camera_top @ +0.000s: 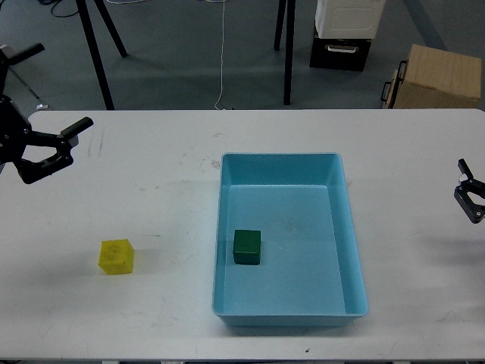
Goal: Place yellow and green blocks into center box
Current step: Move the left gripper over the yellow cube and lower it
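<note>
The yellow block [117, 256] lies on the white table at the left front. The green block [247, 247] lies inside the light blue box [352, 250] at the table's centre, near the box's left wall. My left gripper [54, 150] hovers at the far left, well behind the yellow block, with its fingers spread and empty. My right gripper [468, 196] shows at the right edge, far from the box, with two prongs apart and nothing between them.
The white table [151, 174] spans the view. Beyond its far edge are black stand legs [287, 53], a black and white case [342, 34] and a cardboard box [436, 76] on the floor.
</note>
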`<state>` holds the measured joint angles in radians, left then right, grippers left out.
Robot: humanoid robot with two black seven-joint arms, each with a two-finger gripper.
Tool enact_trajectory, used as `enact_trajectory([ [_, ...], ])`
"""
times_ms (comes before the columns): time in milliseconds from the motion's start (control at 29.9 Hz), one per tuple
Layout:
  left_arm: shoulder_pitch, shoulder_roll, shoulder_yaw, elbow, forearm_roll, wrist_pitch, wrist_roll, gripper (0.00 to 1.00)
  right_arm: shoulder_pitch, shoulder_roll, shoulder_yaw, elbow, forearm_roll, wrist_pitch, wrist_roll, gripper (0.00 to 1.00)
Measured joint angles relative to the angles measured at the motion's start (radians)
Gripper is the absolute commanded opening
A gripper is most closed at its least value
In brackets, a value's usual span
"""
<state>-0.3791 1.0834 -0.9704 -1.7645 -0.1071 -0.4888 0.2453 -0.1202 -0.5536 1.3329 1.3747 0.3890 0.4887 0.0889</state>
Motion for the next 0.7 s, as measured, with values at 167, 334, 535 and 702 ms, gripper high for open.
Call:
enact_trajectory([
  [167, -0.331, 0.006, 0.409, 0.000, 0.193, 0.000, 0.066, 1.00, 0.000, -0.007, -0.002, 0.001, -0.012, 0.000, 0.002, 1.00],
  [334, -0.675, -0.004, 0.798, 0.017, 0.276, 0.000, 0.100, 1.00, 0.000, -0.008, -0.002, 0.002, -0.014, 0.000, 0.003, 1.00],
  [535, -0.997, -0.057, 1.255, 0.035, 0.437, 0.000, 0.164, 1.00, -0.001, -0.001, -0.002, 0.002, -0.015, 0.000, 0.003, 1.00],
  [702, -1.123, -0.128, 1.439, 0.082, 0.601, 0.000, 0.177, 1.00, -0.001, 0.005, -0.002, 0.001, -0.023, 0.000, 0.003, 1.00],
])
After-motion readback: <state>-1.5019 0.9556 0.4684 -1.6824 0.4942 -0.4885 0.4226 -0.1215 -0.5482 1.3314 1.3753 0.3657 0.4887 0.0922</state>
